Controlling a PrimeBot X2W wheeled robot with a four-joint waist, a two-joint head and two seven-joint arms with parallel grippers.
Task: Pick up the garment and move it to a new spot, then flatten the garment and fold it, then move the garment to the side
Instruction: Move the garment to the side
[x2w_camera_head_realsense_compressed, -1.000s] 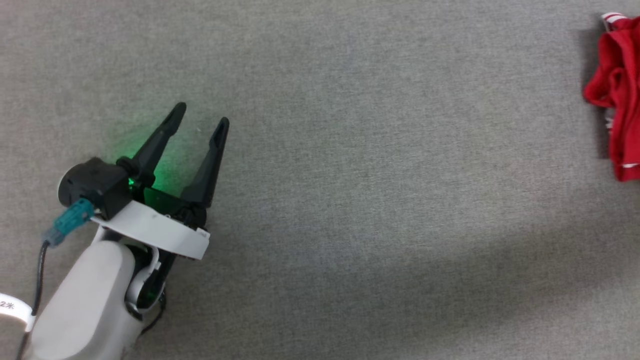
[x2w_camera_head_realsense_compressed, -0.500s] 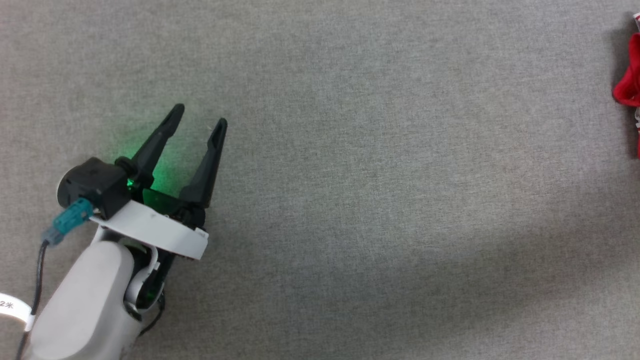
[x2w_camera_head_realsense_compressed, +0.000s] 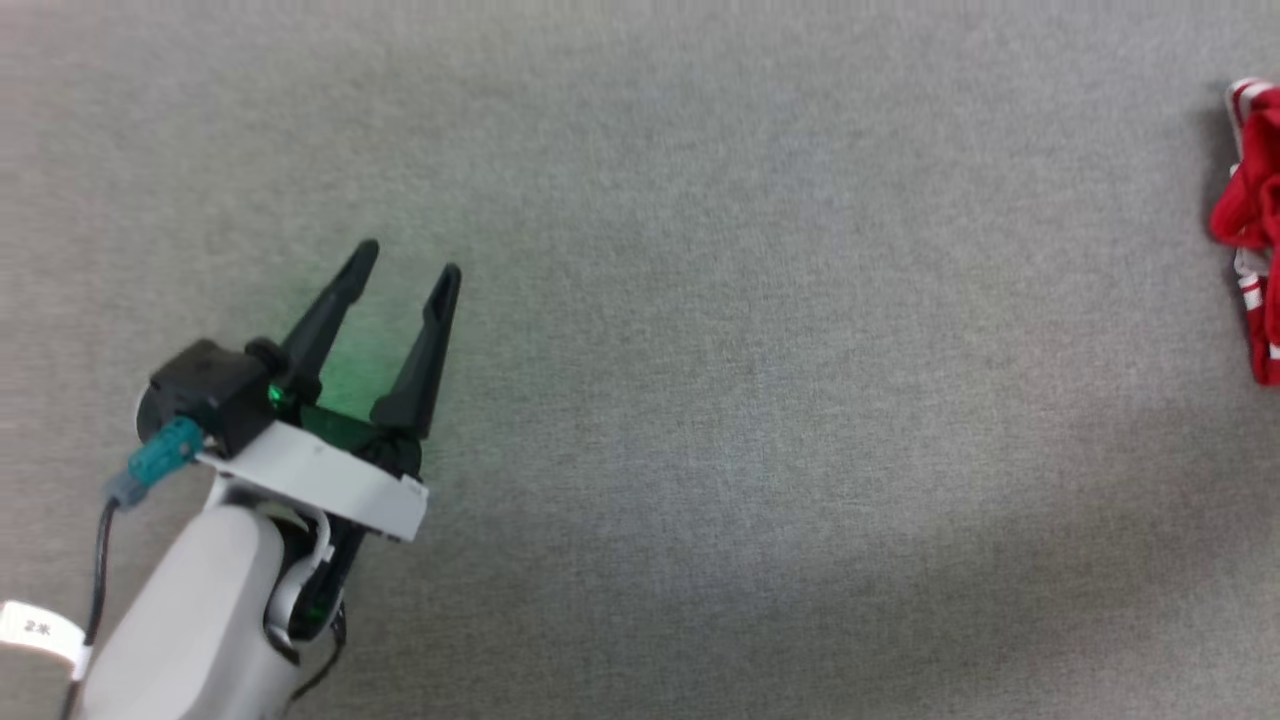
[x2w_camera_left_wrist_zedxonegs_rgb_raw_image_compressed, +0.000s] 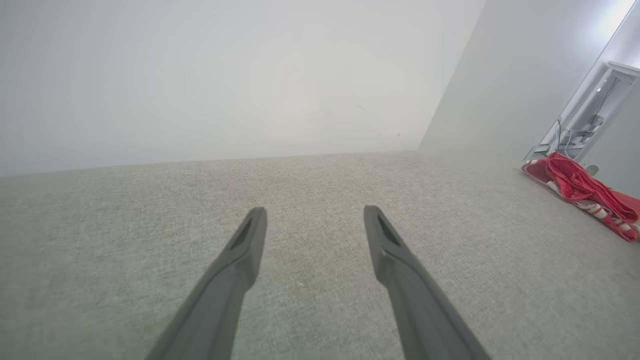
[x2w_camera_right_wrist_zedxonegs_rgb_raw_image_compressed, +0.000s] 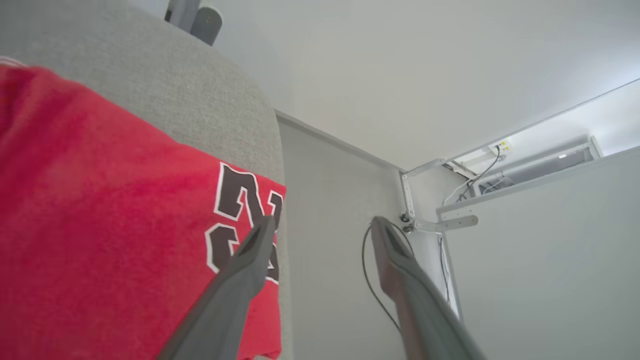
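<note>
The garment (x2w_camera_head_realsense_compressed: 1255, 210), a red shirt with red-striped white trim, lies bunched at the right edge of the grey surface in the head view. In the left wrist view the garment (x2w_camera_left_wrist_zedxonegs_rgb_raw_image_compressed: 585, 192) sits far off to the right. My left gripper (x2w_camera_head_realsense_compressed: 410, 262) hovers open over bare grey fabric at the lower left, nothing between its fingers; its two dark fingers stand apart around the left gripper (x2w_camera_left_wrist_zedxonegs_rgb_raw_image_compressed: 315, 217) point. In the right wrist view the garment (x2w_camera_right_wrist_zedxonegs_rgb_raw_image_compressed: 100, 225) lies close up with black white-outlined lettering, near the surface's edge. My right gripper (x2w_camera_right_wrist_zedxonegs_rgb_raw_image_compressed: 325, 227) is open just above it, with nothing between the fingers.
A grey fabric-covered surface (x2w_camera_head_realsense_compressed: 750, 400) spans the head view. Pale walls stand behind it in the left wrist view. Beyond the surface's edge in the right wrist view are a wall, a white metal frame (x2w_camera_right_wrist_zedxonegs_rgb_raw_image_compressed: 440, 220) and hanging cables.
The head camera has shifted, so the whole picture sits lower and the garment's visible strip at the right edge varies. The left gripper stays open over the same patch.
</note>
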